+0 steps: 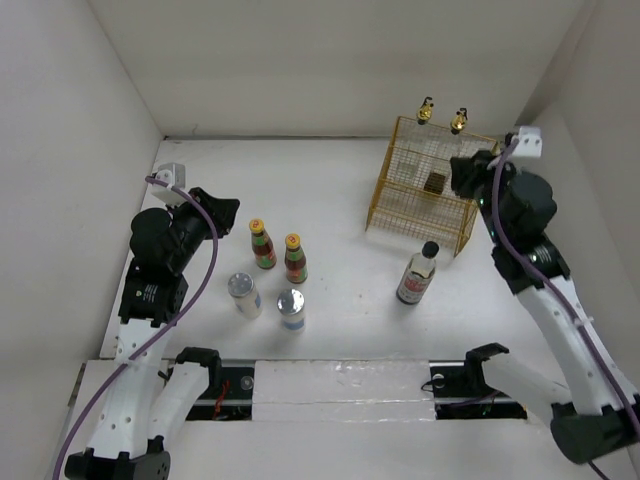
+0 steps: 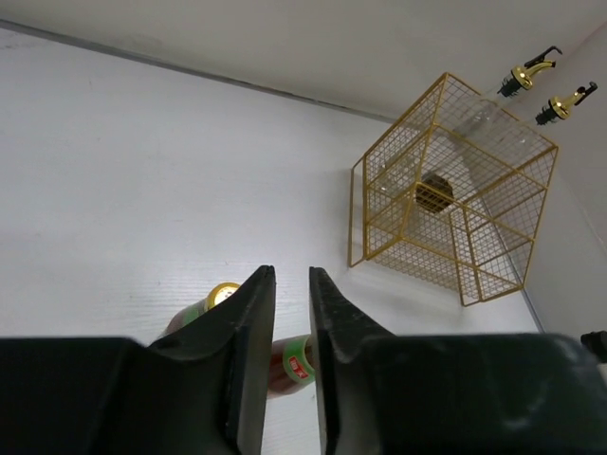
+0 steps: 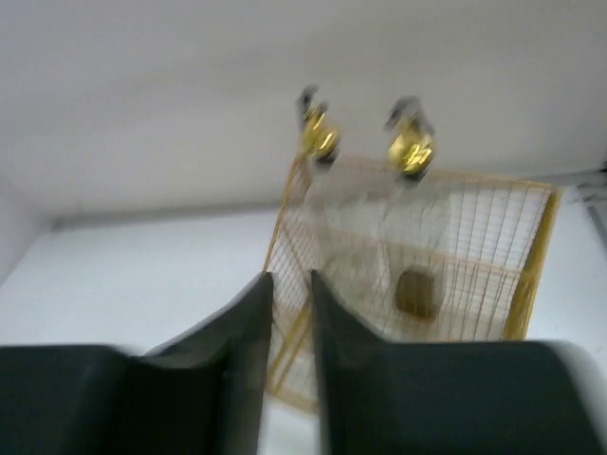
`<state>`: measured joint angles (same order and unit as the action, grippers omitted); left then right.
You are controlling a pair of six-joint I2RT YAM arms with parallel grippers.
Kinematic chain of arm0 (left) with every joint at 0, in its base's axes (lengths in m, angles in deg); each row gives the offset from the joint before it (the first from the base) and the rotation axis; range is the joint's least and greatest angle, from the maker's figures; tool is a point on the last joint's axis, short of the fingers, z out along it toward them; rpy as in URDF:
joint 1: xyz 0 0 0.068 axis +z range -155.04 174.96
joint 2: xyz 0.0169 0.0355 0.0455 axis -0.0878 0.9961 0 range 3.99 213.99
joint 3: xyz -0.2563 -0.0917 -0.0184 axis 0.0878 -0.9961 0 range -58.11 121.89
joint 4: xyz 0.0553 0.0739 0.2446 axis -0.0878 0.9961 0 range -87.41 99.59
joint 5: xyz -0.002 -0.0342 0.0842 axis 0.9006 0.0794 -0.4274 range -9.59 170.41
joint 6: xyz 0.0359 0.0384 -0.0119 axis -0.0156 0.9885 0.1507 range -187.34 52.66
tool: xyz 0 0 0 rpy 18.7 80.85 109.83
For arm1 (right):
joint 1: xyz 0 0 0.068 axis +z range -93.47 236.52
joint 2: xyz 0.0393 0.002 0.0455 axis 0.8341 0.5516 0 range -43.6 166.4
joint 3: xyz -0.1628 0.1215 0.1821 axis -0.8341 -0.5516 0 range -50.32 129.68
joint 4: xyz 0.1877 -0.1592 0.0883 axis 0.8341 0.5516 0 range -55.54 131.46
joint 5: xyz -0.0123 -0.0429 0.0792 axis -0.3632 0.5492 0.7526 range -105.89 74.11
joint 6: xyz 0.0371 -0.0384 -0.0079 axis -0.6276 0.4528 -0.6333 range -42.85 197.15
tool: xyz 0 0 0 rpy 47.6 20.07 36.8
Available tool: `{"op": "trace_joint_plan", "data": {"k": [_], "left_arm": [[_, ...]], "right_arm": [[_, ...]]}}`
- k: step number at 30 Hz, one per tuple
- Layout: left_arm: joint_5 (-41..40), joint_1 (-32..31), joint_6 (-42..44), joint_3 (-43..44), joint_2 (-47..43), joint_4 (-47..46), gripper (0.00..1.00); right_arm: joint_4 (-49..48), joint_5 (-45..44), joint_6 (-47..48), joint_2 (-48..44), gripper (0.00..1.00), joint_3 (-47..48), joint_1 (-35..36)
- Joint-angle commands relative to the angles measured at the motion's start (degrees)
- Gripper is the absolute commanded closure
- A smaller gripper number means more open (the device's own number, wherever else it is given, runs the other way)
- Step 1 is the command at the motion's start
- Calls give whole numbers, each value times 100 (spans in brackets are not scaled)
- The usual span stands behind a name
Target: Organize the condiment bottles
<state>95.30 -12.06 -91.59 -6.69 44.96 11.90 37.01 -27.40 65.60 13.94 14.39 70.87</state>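
Two clear cruets with gold spouts stand in the back of the yellow wire basket. Two red-sauce bottles stand at centre left, with two silver-lidded jars in front of them. The black-capped bottle stands in front of the basket. My left gripper is shut and empty, up and left of the red-sauce bottles. My right gripper is shut and empty, over the basket's right side, facing the cruets.
White walls close in the table on the left, back and right. The basket stands against the back right. The arm bases and a black rail sit along the near edge.
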Motion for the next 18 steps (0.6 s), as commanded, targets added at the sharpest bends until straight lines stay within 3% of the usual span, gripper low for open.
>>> {"op": "trace_joint_plan", "data": {"k": [1,3,4,7,11,18], "left_arm": [[92,26,-18,26,-28,-192,85],[145,26,-18,26,-28,-192,85],[145,26,-18,26,-28,-192,83],[145,26,-18,79,-28,-131,69],[145,26,-18,79,-28,-130,58],[92,26,-18,79,-28,-130,52]], "right_arm": [[1000,474,-172,-856,66,-695,384],[1791,351,-172,-1435,38,-827,577],[2063,351,-172,-1595,19,-828,630],[3066,351,-110,-2034,7,-828,762],[3463,570,-110,-2247,6,-959,903],[3192,1370,-40,-1966,11,-1399,1157]]}}
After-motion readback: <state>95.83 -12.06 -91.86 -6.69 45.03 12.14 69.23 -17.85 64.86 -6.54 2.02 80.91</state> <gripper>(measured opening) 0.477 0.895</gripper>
